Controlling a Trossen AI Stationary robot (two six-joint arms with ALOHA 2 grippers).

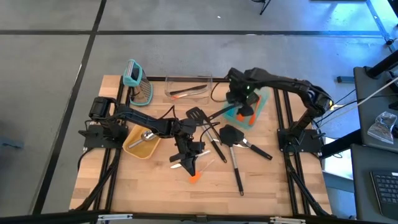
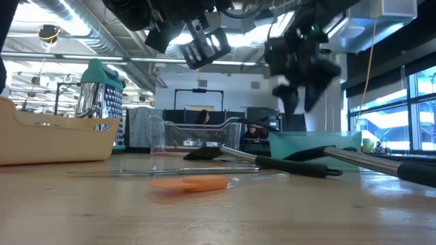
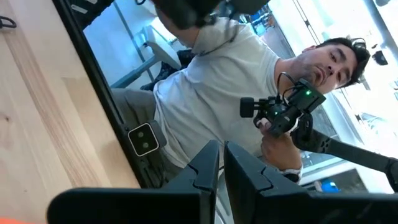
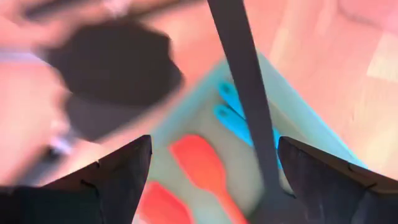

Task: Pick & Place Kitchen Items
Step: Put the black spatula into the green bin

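My right gripper (image 1: pixel 244 111) (image 4: pixel 214 142) hangs open over the teal tray (image 1: pixel 263 102) (image 4: pixel 298 93), which holds orange spatulas (image 4: pixel 202 163) and teal spatulas (image 4: pixel 233 115). A black utensil lies with its head in the tray and its handle (image 4: pixel 239 74) slanting out over the table between my open fingers, which stand clear of it. My left gripper (image 1: pixel 187 163) (image 2: pixel 204 44) (image 3: pixel 222 165) is shut and raised above the table's middle, over an orange spatula (image 1: pixel 194 178) (image 2: pixel 187 182) that lies flat. More black turners (image 1: pixel 233 134) lie to the right of it.
A tan bin (image 1: pixel 140 144) (image 2: pixel 54 139) with a silver scoop (image 1: pixel 147 135) sits at the left. A teal-handled grater (image 1: pixel 142 92) (image 2: pixel 102 95) and a clear container (image 1: pixel 188 87) stand at the far side. Thin metal pieces (image 2: pixel 170 173) lie near the orange spatula. A person sits beyond the table's near edge.
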